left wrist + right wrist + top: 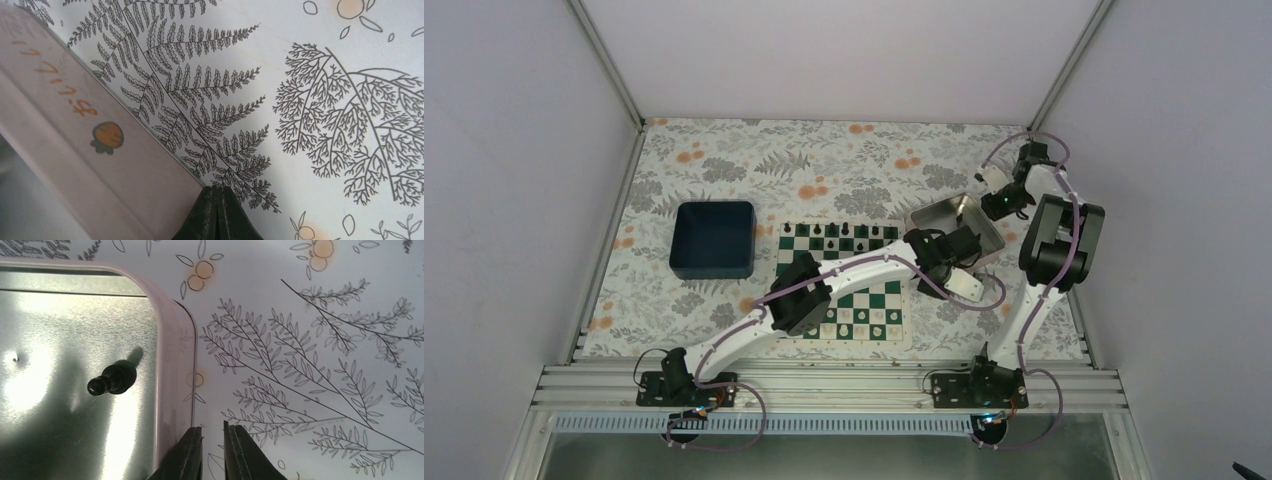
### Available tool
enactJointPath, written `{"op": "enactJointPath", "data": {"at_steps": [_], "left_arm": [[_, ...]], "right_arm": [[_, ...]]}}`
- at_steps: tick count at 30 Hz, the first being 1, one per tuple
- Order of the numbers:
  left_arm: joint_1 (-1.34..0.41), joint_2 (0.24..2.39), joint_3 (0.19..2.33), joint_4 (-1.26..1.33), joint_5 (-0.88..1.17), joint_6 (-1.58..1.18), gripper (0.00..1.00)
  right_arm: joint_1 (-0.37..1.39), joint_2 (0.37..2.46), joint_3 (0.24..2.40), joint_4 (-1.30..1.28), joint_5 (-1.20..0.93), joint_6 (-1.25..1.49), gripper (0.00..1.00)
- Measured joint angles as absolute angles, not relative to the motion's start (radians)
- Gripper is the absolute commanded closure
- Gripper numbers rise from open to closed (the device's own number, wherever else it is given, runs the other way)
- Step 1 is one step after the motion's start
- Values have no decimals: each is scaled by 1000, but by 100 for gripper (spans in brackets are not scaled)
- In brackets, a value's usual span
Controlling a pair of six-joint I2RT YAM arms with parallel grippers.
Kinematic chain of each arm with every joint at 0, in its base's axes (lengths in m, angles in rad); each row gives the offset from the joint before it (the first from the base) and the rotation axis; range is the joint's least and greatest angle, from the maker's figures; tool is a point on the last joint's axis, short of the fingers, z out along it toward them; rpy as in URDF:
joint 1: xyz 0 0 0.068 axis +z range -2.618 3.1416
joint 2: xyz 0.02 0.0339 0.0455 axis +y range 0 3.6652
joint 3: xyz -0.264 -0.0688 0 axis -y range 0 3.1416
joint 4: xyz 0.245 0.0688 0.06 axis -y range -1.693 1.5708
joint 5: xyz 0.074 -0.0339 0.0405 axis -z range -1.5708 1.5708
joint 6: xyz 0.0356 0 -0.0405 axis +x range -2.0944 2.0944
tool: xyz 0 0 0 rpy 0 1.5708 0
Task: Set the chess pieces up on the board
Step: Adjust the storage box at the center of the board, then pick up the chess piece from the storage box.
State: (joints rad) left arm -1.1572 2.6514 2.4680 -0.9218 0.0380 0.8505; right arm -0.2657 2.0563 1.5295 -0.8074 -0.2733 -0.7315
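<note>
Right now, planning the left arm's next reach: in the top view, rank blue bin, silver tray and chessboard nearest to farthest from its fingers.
1. The silver tray, right beside the left fingers.
2. The chessboard, to their left.
3. The blue bin, far left.

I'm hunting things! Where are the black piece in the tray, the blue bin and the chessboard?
black piece (116,379), right wrist view, its body.
blue bin (714,240), top view, its floor.
chessboard (879,298), top view, bare squares.
</note>
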Motion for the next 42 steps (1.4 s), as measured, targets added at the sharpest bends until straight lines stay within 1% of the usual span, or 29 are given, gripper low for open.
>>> {"op": "enactJointPath", "data": {"at_steps": [6,12,13,14,15,17,19,20,22,23,24,27,29,31,37,42], "left_arm": [[-1168,2650,2476,-918,37,847,98],[-1179,2594,2453,-933,31,841,97],[-1180,2572,2445,-938,28,841,96],[-1182,2546,2438,-943,25,841,92],[-1184,2512,2436,-945,16,840,86],[-1185,2455,2436,-941,-1,836,69],[-1180,2399,2440,-934,-22,835,44],[-1177,2374,2453,-934,-32,828,33],[-1163,2343,2492,-935,-49,823,15],[-1150,2333,2512,-938,-56,819,2],[-1137,2326,2528,-941,-59,820,0],[-1071,2289,2534,-950,-75,797,0],[-1012,2239,2484,-953,-84,785,0],[-954,2164,2386,-931,-96,773,0],[-778,1851,1966,-773,-153,745,0],[-641,1667,1761,-622,-175,709,0]], "right_arm": [[-249,2037,1522,-792,-244,-720,83],[-249,1907,1518,-778,-193,-699,71],[-249,1886,1518,-778,-184,-697,70],[-249,1868,1518,-778,-176,-695,69],[-249,1852,1518,-778,-170,-694,69],[-249,1827,1518,-781,-171,-692,68],[-249,1813,1519,-795,-185,-693,67],[-249,1810,1522,-810,-198,-694,67],[-249,1810,1526,-835,-223,-700,67],[-247,1810,1526,-854,-236,-706,66],[-246,1810,1526,-868,-246,-710,66],[-236,1810,1524,-903,-268,-727,63],[-226,1810,1518,-915,-280,-741,63],[-213,1810,1505,-922,-287,-753,62],[-147,1830,1478,-941,-294,-768,62],[-100,1887,1471,-934,-284,-763,63]]}}
